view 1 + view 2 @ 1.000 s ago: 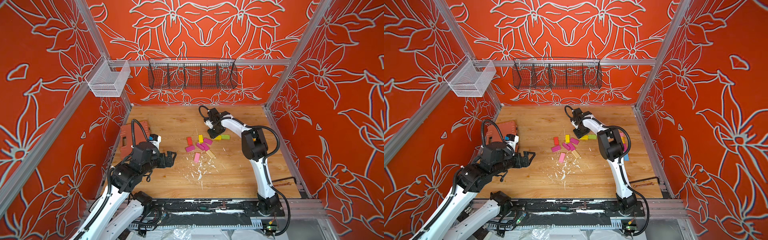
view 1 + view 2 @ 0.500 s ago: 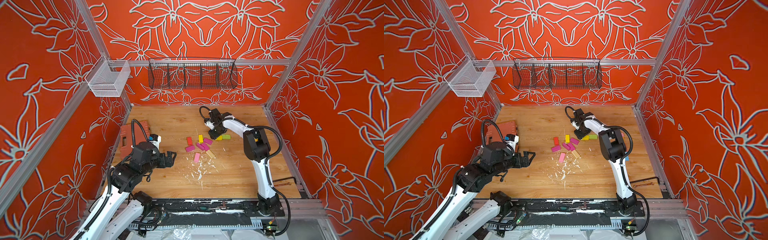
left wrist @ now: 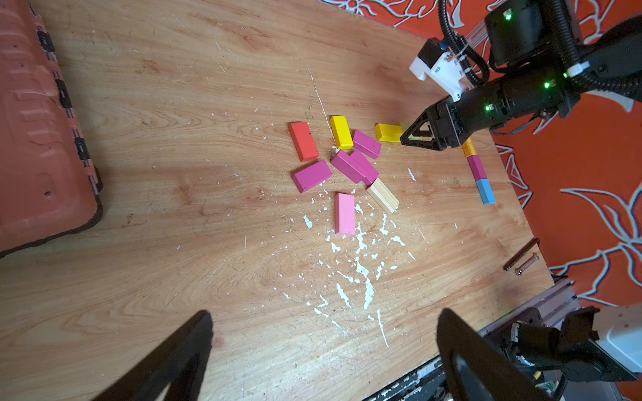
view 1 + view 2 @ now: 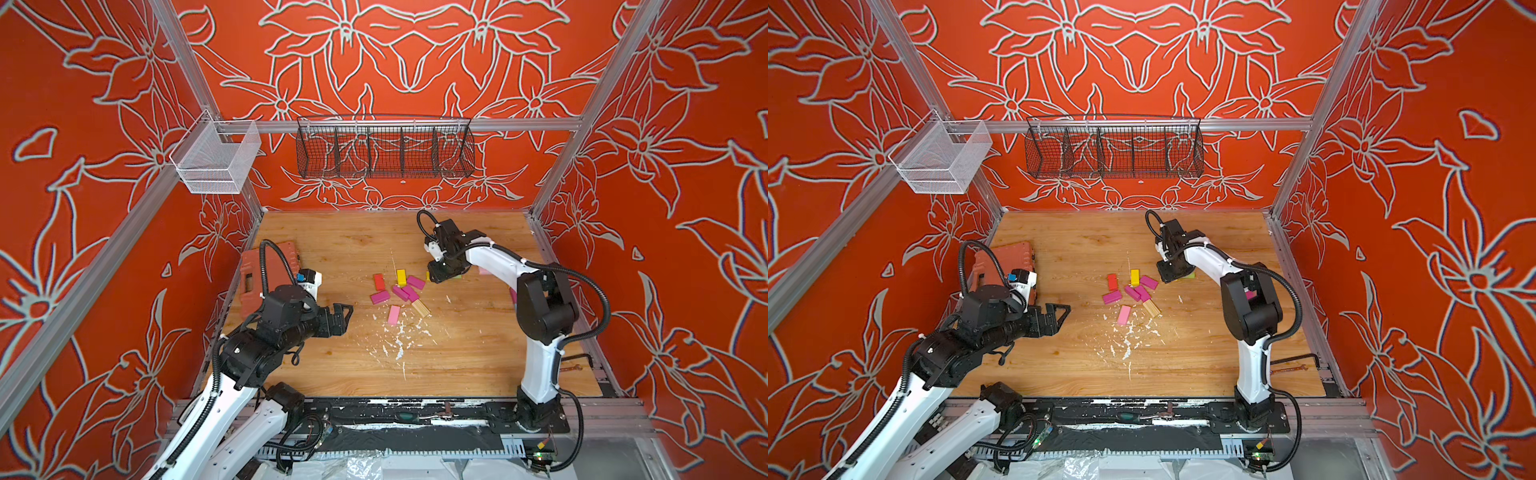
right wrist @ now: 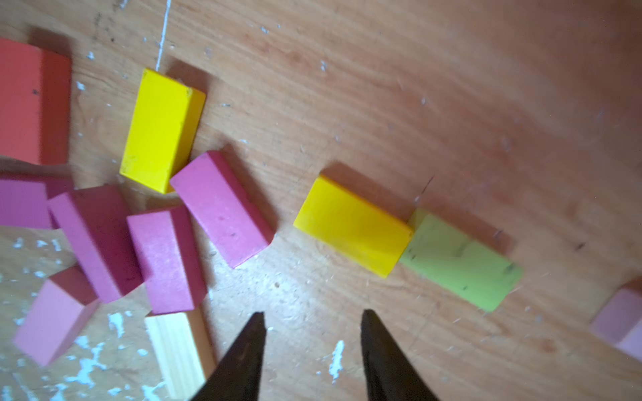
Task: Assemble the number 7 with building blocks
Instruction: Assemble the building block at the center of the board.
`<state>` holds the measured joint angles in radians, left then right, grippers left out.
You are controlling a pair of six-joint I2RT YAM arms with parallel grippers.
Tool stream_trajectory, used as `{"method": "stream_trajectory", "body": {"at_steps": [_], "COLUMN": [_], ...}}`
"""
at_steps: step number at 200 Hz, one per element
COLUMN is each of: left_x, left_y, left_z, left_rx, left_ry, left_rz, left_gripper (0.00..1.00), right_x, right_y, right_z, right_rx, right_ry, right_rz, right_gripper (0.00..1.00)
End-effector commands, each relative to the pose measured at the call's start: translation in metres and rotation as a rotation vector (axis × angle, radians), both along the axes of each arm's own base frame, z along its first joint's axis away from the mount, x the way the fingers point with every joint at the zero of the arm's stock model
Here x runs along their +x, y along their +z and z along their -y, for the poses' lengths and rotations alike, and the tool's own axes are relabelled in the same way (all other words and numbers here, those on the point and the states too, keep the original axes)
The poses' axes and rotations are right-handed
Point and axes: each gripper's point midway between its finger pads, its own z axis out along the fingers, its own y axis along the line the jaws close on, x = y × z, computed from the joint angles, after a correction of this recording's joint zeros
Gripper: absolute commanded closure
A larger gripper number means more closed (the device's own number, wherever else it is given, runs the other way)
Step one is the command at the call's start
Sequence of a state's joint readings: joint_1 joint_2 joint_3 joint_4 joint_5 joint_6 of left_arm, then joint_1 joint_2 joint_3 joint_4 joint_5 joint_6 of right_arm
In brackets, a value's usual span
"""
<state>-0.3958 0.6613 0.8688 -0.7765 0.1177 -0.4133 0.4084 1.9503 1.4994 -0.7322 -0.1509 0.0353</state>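
Far left, the tool case (image 4: 266,270) lies against the wall, out of play. Just beside it the left pincer (image 4: 347,319) hovers over bare table (image 4: 457,353), jaws spread wide with nothing in them. Its arm is folded low, pointing toward the middle.

Centre table, the loose blocks (image 3: 347,163) sit in a huddle. There's a red block (image 3: 303,141), a yellow block (image 3: 341,132), several magentas touching one another, a pale pink block (image 3: 345,213) and a wooden block (image 3: 383,195).

Further right comes the number 7 (image 3: 387,133), and it looks well under way. A second yellow block (image 5: 352,225) lies end to end with a green block (image 5: 458,262) as the top bar. Near the right edge an orange block (image 3: 469,147), a magenta and a blue block (image 3: 485,191) run down as the stem.

The right pincer (image 5: 312,326) hangs low beside that second yellow block, jaws narrowly parted and empty. Its arm reaches far forward with the wrist tipped down.

It reads as the gap between a placement and an adjustment. The next move would be to stay at the top bar and lower over the yellow and green blocks to adjust them.
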Motion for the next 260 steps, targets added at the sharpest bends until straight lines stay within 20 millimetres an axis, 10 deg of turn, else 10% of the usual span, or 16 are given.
{"method": "stream_trajectory", "body": {"at_steps": [1,260], "left_x": [0.0,0.001], "left_y": [0.001,0.0], "left_z": [0.001,-0.002], "left_rx": [-0.02,-0.01], "left_ry": [-0.002,0.016], "left_rz": [0.006,0.005], "left_gripper": [0.02,0.02], "right_x": [-0.01,0.025], "right_y": [-0.003,-0.041], "right_z": [-0.009,0.004], "right_rx": [0.094,0.066], "right_ry": [-0.077,-0.192], "right_rz": [-0.037,0.006], "right_gripper": [0.6,0.66]}}
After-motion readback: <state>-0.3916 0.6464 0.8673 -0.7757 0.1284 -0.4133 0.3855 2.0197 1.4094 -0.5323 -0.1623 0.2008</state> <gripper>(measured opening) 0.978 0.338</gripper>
